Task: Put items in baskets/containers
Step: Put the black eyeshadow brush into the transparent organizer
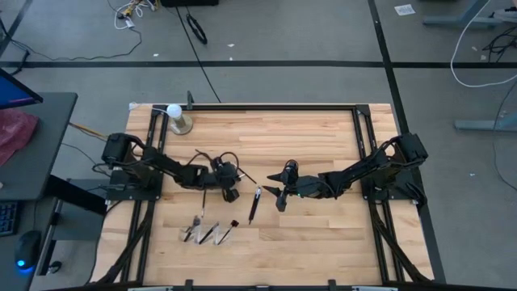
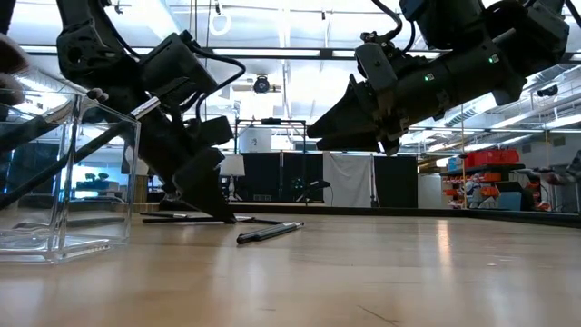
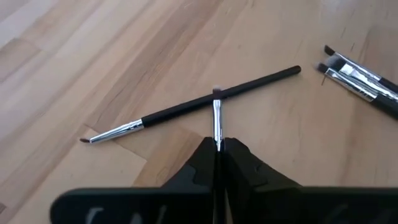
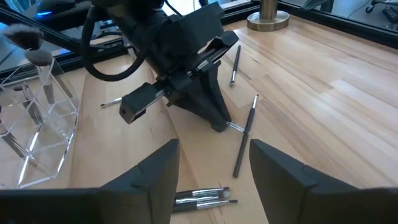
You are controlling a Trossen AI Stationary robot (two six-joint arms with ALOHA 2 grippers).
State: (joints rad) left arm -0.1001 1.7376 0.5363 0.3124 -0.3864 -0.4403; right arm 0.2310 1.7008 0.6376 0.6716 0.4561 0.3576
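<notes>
Left gripper [image 3: 217,149] jaws clenched on thin brush [image 3: 217,118] by its ferrule, low on wooden surface [image 3: 74,50]. Its tip crosses second brush [image 3: 193,106], which may drag or roll on lifting. Clear organizer [image 2: 64,182] sits nearby. Right gripper [image 4: 214,162] hovers, jaws released.

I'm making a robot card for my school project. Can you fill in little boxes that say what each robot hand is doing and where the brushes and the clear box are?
left gripper: shut on thin brush, down at the table
right gripper: open, empty, hovering above the table
crossing brush: flat on the wood, under the thin brush's tip
clear organizer: holds several brushes already
brush trio: lying loose on the table
</notes>
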